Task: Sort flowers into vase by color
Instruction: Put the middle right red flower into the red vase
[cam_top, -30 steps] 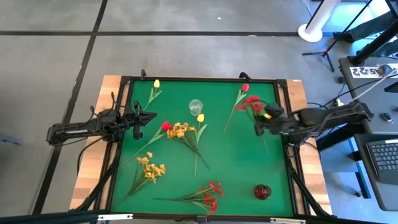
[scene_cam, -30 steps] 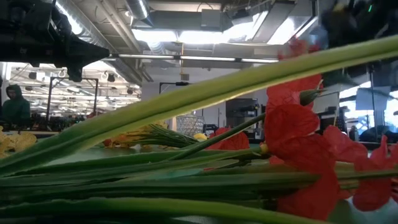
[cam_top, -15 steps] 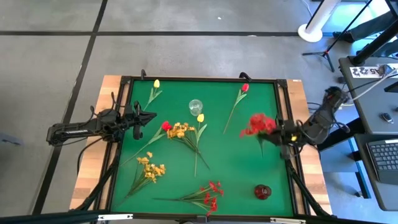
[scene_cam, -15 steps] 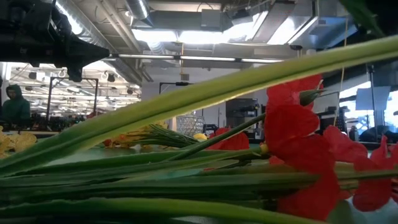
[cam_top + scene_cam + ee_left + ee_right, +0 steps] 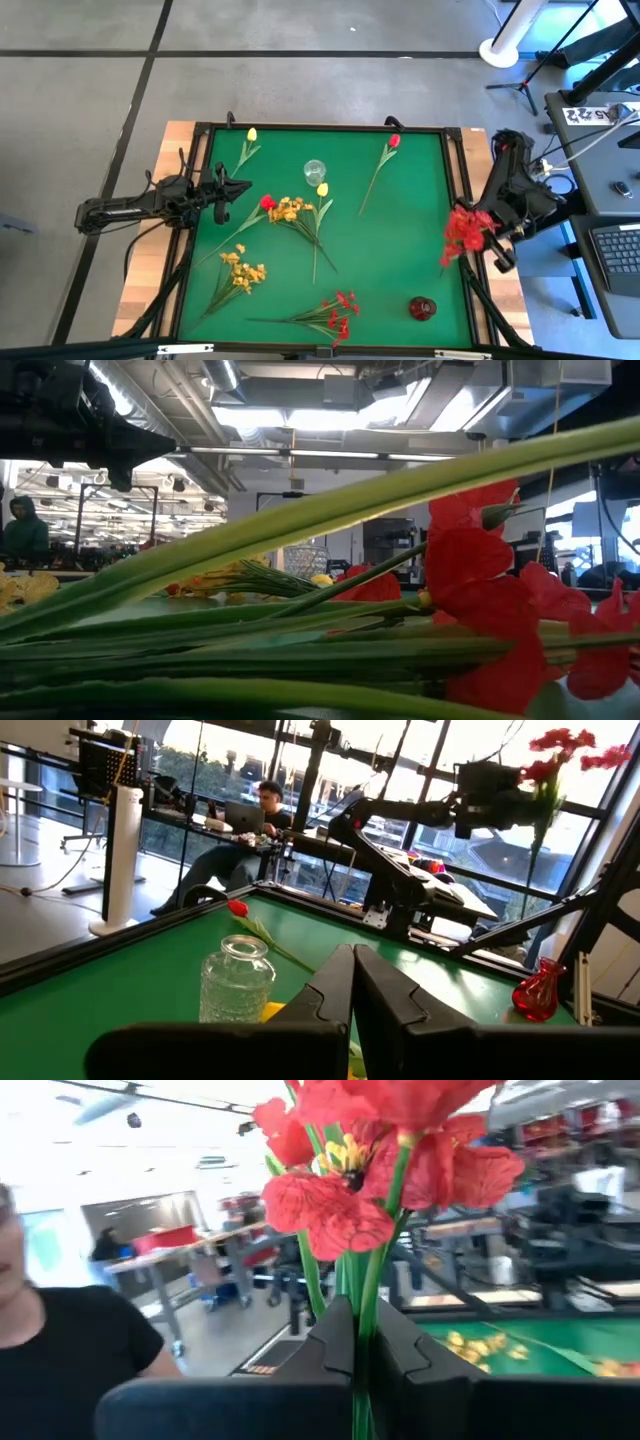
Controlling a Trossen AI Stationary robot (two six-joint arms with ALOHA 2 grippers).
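Sorting has barely begun: neither the clear glass vase (image 5: 315, 171) near the far middle of the green table (image 5: 400, 250) nor the small red vase (image 5: 422, 308) at the near right corner holds any stem, as far as the high view shows. Seven items remain lying on the felt: a red spray (image 5: 335, 315) at the near edge, a yellow spray (image 5: 243, 270) at near left, a second yellow spray (image 5: 290, 210) at centre beside a yellow tulip (image 5: 322, 189), a red tulip (image 5: 267, 202) just off the left arm, a yellow tulip at the far left (image 5: 251, 134), and a red tulip at the far right (image 5: 394, 141). One item is in transit: the right gripper (image 5: 478, 222), fingers clamped together on the stems, carries a bunch of red blooms (image 5: 462, 228) over the table's right edge, somewhat short of the red vase. The left gripper (image 5: 243, 187) waits over the left side, fingers pressed together, holding nothing. A white tag (image 5: 590, 114) off the far right bears dark characters, not reliably legible. No brands are visible.
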